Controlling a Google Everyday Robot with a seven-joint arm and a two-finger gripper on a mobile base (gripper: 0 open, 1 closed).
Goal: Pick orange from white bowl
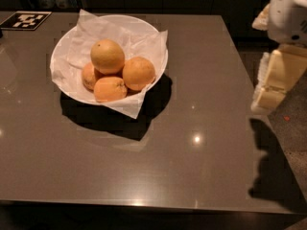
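Evidently at the approach step: gripper [276, 78] beyond the table [192, 166] on its right side, well apart from the white bowl [62, 80]; spread open. Orange [107, 56] atop the other fruit [139, 73] inside. Next: reach left, descend squarely over it.

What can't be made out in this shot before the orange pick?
- tool, camera view: at the right edge beside the table, away from the white bowl; partly cut off by the frame.
- small fruit at the back left: mostly hidden by the orange and the front fruit.
- bowl floor: covered by paper and fruit.
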